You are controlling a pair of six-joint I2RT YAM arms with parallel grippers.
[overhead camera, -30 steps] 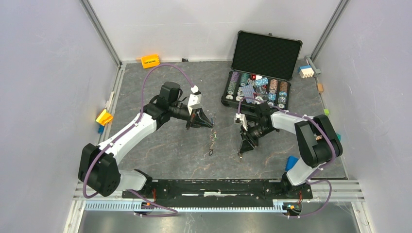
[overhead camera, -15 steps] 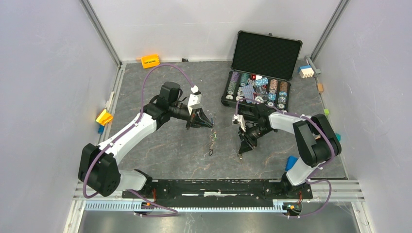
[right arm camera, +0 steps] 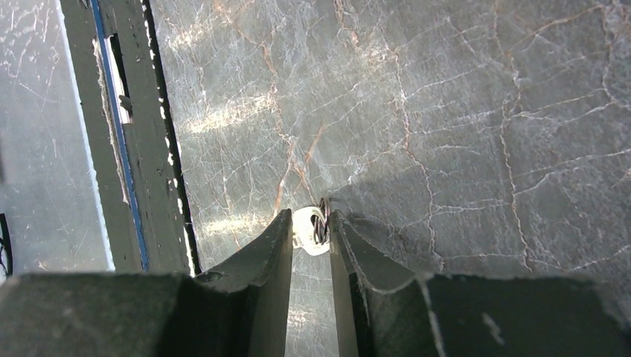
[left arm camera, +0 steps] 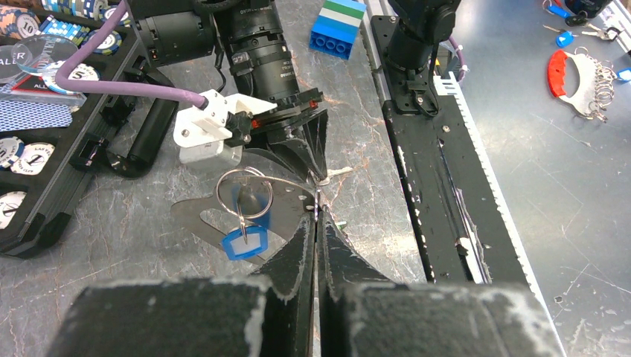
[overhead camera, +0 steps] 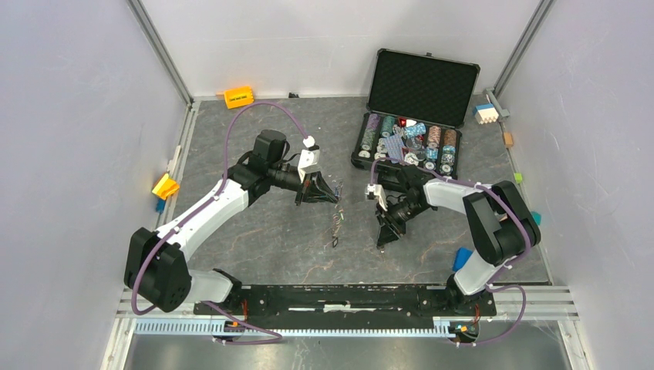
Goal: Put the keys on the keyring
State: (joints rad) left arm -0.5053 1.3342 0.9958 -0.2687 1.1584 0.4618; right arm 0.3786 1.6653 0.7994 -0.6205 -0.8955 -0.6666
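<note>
The right gripper (overhead camera: 382, 240) has slid a touch to the left since a second ago, closing on the middle of the table (overhead camera: 270, 247), and its wrist comes round with it. The left gripper (overhead camera: 333, 194) hasn't budged.

From the right wrist, the fingers are closing on a small silver key (right arm camera: 306, 232), its head peeking out between the tips just above the marbled surface. Over on the left, the jaws are pressed together on the thin wire of the keyring (left arm camera: 249, 208), held out in front with a blue tag (left arm camera: 242, 242) dangling off a round ring. The chain (overhead camera: 336, 222) trails down between the two grippers; whether its end touches the table I cannot tell.

From the left wrist, the right arm's black wrist sits right behind the keyring, very close. The open chip case (overhead camera: 416, 85) stands just behind the right arm, an orange brick (overhead camera: 238, 97) at the far edge, and a blue-and-green brick (left arm camera: 338, 30) by the right arm's base.
</note>
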